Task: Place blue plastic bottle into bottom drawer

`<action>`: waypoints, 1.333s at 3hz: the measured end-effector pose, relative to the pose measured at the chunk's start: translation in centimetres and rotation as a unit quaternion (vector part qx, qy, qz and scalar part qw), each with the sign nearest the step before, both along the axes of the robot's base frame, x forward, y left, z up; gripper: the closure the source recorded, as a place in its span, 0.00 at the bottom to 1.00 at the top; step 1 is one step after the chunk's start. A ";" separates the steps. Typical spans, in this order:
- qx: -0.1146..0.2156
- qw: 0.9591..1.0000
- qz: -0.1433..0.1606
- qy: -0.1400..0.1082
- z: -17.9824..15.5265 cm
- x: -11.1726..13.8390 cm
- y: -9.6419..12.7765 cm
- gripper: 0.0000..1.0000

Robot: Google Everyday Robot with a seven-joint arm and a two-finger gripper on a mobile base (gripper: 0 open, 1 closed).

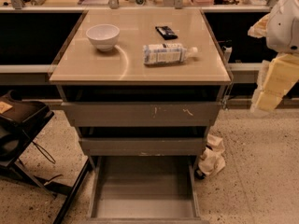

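Note:
The blue plastic bottle (166,53) lies on its side on the beige cabinet top (140,71), right of centre, with its white cap pointing right. The bottom drawer (142,190) is pulled out near the floor, and its flat grey floor is bare. My gripper (275,83) hangs off the cabinet's right side, above floor level. It is well right of the bottle and holds nothing that I can see.
A white bowl (103,35) stands at the top's left. A small black packet (166,31) lies behind the bottle. The two upper drawers (140,113) are shut. A black chair (18,125) stands at the left. Crumpled paper (212,157) lies by the cabinet's right foot.

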State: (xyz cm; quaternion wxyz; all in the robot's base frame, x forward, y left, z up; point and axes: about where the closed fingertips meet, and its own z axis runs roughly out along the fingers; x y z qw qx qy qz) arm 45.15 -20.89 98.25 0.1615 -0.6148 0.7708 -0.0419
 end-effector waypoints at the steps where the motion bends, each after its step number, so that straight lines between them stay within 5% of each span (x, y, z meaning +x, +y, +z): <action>1: -0.021 0.999 0.025 -0.001 0.5 4.8 2.2 0.00; 3: -0.034 0.996 0.084 -0.024 0.8 18.9 11.2 0.00; 4: -0.055 0.994 0.083 -0.039 0.3 24.5 14.1 0.00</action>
